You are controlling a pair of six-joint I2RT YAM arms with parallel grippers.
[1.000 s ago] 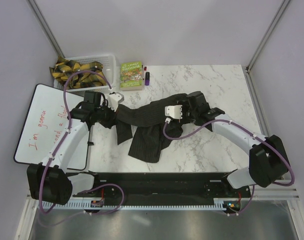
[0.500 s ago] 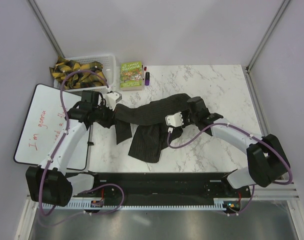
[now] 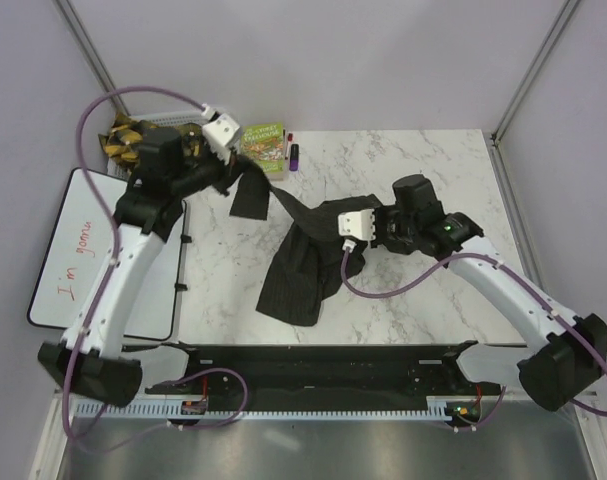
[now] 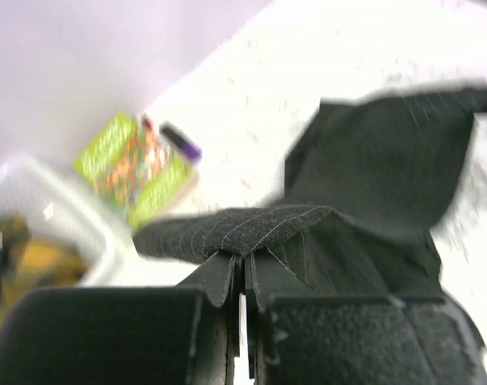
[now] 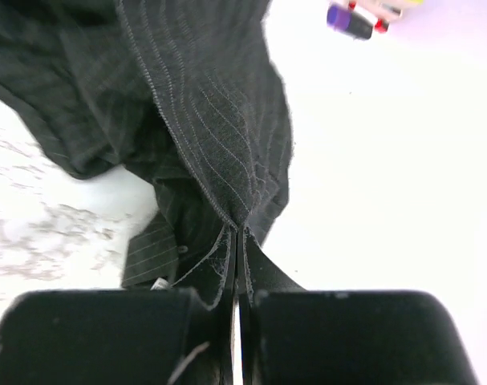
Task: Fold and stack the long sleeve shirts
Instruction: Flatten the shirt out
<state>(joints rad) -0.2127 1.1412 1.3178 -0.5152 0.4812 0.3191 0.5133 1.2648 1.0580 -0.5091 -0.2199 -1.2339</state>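
Shirt: the long sleeve shirt (image 3: 301, 262) lies crumpled mid-table (image 3: 433, 165), with one end held up near the basket (image 3: 219, 122).
Left gripper (image 4: 245, 273): its jaws are pressed together on a shirt fold. The left wrist view and the top view show this pinch.
Right gripper (image 5: 237, 241): it pinches a striped shirt edge. In the top view the fingers are hidden.
Top view only: a whiteboard (image 3: 73, 250) is at the left.
Both wrist views: a purple marker (image 5: 349, 22) is visible.

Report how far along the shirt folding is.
Done: nothing; no folded shirt shows. In hand: left fingers and right fingers each pinch the crumpled shirt, strung between them, its middle sagging onto the table. Left: spreading, folding, stacking.
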